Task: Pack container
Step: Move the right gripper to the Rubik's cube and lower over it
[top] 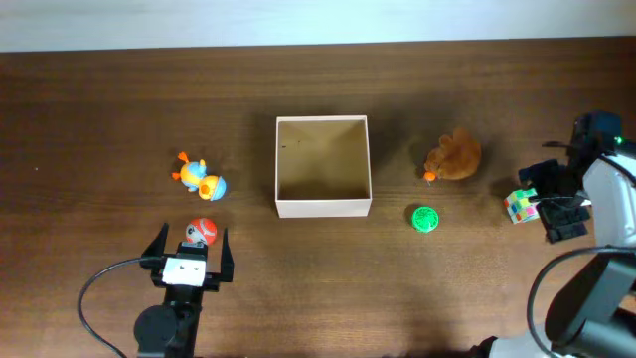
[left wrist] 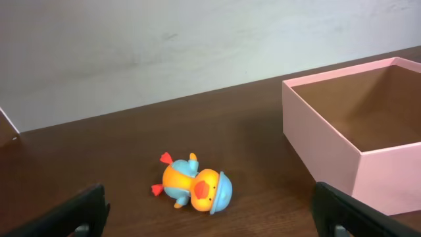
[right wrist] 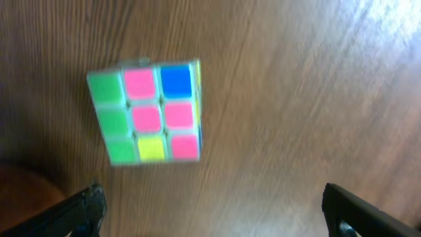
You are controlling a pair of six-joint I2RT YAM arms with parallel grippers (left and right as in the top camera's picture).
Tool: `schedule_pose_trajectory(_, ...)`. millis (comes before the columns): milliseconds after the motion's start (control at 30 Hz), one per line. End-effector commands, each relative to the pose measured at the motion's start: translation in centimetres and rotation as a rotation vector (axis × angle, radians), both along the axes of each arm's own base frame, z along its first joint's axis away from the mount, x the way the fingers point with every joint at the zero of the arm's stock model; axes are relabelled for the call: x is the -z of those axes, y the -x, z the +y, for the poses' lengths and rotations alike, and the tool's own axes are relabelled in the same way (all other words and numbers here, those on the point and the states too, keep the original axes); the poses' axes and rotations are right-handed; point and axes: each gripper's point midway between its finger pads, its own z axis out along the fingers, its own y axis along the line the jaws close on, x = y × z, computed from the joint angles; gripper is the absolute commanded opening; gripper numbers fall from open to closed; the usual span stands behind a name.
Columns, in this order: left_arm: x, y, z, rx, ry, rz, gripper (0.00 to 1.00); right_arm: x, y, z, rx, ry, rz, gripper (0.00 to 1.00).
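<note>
The container [top: 323, 208], a square cream-walled box with a tan inside, stands open and empty at the table's middle; its near wall [left wrist: 342, 155] shows at the right of the left wrist view. My left gripper [top: 192, 242] is open at the front left, and from overhead a red-and-white ball toy [top: 202, 232] sits between its fingers. The left gripper [left wrist: 210, 225] faces an orange-and-blue duck [left wrist: 194, 187] lying on its side. My right gripper [top: 545, 202] is open at the far right, beside a colour cube [top: 520, 205]. In the right wrist view the cube [right wrist: 148, 112] lies ahead of the open gripper [right wrist: 217, 220].
The duck [top: 199, 177] lies left of the container. A brown plush toy [top: 454, 157] and a green ball [top: 425, 218] sit to the container's right. The left arm's black cable [top: 94, 288] loops over the front left of the table.
</note>
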Motion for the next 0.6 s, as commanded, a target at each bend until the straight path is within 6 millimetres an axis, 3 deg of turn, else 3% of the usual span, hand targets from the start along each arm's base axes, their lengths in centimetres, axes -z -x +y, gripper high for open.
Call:
schedule_pose_trajectory(0,0.1,0.0,0.0,0.004,-0.012,-0.002,0.99,1.3,-0.8,-1.5,-0.031,0.018,0.008,0.99)
schedule_pose_trajectory(300,0.1,0.0,0.0,0.004,-0.012,-0.002,0.99,4.6,-2.7,-2.0,-0.059,-0.002,0.000,0.99)
schedule_pose_trajectory(500,0.1,0.0,0.0,0.004,-0.012,-0.002,0.99,5.4,-3.9,-2.5,-0.078,0.013,-0.032,1.00)
schedule_pose_trajectory(567,0.1,0.0,0.0,0.004,-0.012,-0.002,0.99,5.5,-4.2,-2.6,-0.078,0.017,-0.039,0.96)
